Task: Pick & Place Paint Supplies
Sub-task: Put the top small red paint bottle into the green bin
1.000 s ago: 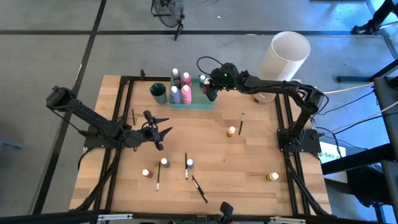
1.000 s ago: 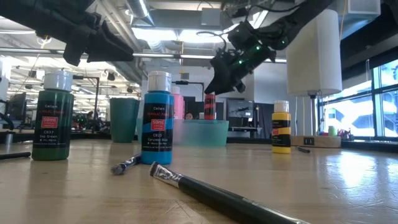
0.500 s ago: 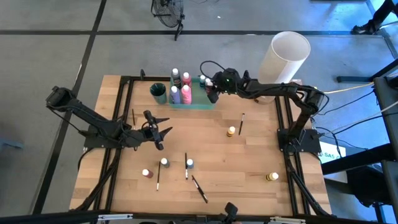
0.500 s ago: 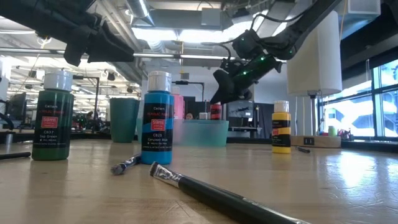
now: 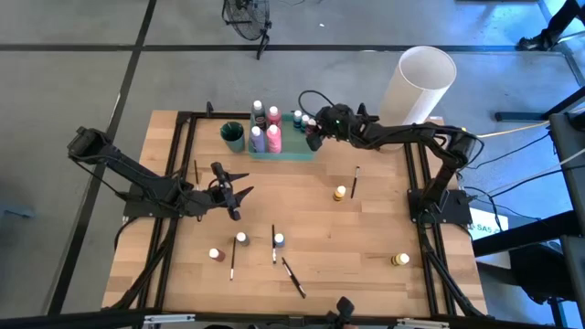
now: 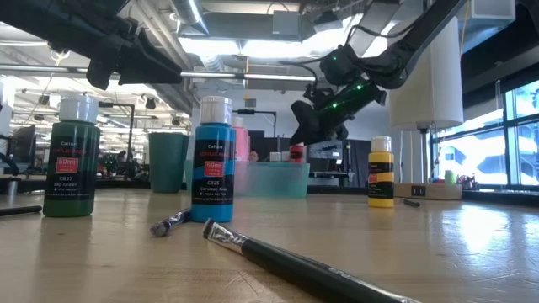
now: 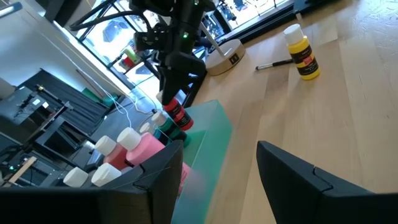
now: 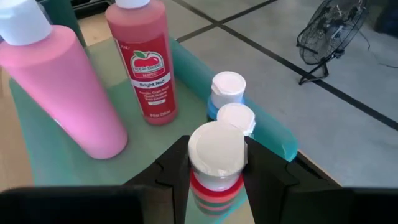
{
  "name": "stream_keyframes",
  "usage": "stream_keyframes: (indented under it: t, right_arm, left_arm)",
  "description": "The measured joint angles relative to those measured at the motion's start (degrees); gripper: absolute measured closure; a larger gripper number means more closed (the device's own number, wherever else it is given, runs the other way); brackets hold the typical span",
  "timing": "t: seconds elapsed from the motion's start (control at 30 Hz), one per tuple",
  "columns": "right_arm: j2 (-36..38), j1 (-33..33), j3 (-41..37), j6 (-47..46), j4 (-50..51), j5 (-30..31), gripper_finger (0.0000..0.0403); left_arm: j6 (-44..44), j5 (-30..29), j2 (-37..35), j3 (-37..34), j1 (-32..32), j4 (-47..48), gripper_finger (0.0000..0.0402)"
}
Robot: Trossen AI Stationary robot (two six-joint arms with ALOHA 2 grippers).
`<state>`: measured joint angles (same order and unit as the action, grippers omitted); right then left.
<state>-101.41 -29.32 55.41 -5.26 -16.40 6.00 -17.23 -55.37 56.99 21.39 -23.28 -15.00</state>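
a: ok, status on the right side?

b: right gripper is clamped on a small red bottle, fingers pinching just under its white cap. i've got it hanging in the far-right end of the green tray, beside two white-capped bottles already sitting there. low view says it's not seated yet: the bottle hangs upright, partly lowered behind the tray wall.

a: why grip that high?

b: my read: holding by the neck keeps the fingers above the neighbours' caps on the way down. that corner is tight.

a: left arm?

b: parked over the left-middle of the counter. left gripper is spread open, holding nothing. it's facing the tray, so its wrist cam doubles as a side check on the drop.

a: what's left?

b: plenty. still loose on the counter: yellow bottle, another yellow one near the right edge, a blue bottle, a green one, a dark red one, plus several brushes. tray also holds the big pink bottle and the big red bottle.

a: risk?

b: clipping a neighbouring cap and tipping it. i'd lower straight down.
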Motion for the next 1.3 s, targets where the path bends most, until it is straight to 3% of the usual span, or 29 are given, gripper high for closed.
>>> stream_keyframes:
  t: [0.37,0.6,1.3]
  right_arm:
    - [-4.69,-0.92,0.01,-1.89,-2.16,-0.29,0.0283]
    - [-5.52,-0.96,0.07,-1.97,-2.88,-0.22,0.0279]
    - [-5.65,-0.90,0.03,-3.30,-2.48,0.02,0.0163]
  left_arm:
    - [1.66,5.49,0.00,0.00,3.72,0.00,0.0201]
    - [1.68,5.64,0.00,0.00,4.69,0.00,0.0202]
    - [1.68,6.67,-0.01,0.00,4.69,0.22,0.0201]
